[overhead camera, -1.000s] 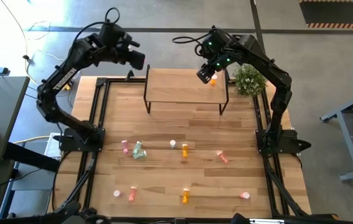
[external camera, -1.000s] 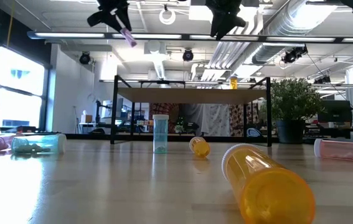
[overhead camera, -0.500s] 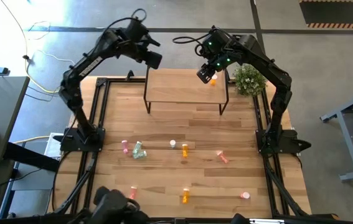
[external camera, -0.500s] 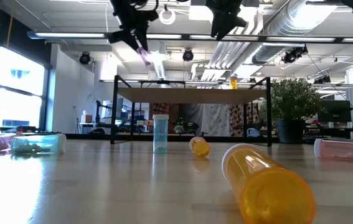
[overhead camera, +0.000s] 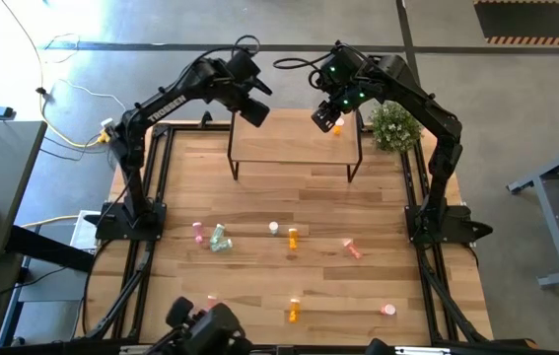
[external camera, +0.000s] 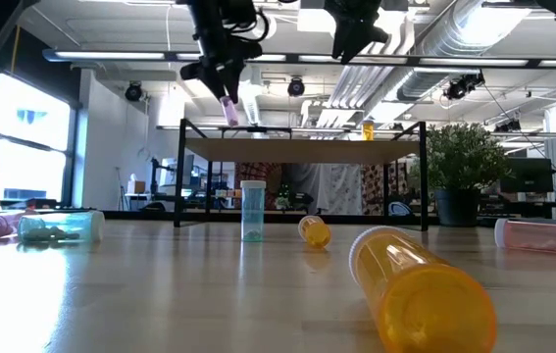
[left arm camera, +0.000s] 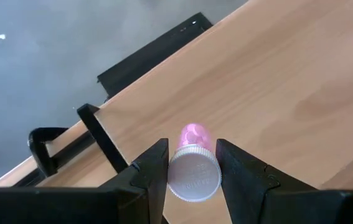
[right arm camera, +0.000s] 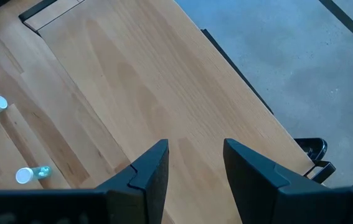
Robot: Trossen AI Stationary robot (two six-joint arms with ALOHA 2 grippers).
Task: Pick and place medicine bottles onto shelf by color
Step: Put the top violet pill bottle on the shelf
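Left pincer (left arm camera: 192, 163) pinches pink bottle (left arm camera: 195, 167) over shelf (overhead camera: 289, 138) at 10 o'clock; next: lower, release. Right pincer (right arm camera: 195, 163) spread, empty.

The shelf (overhead camera: 294, 136) stood at the far side of the table (overhead camera: 259, 296). 1 bottle (overhead camera: 339, 125) sat on its right end. A plant (overhead camera: 394, 125) stood right of it. More bottles (overhead camera: 292, 238) lay near.
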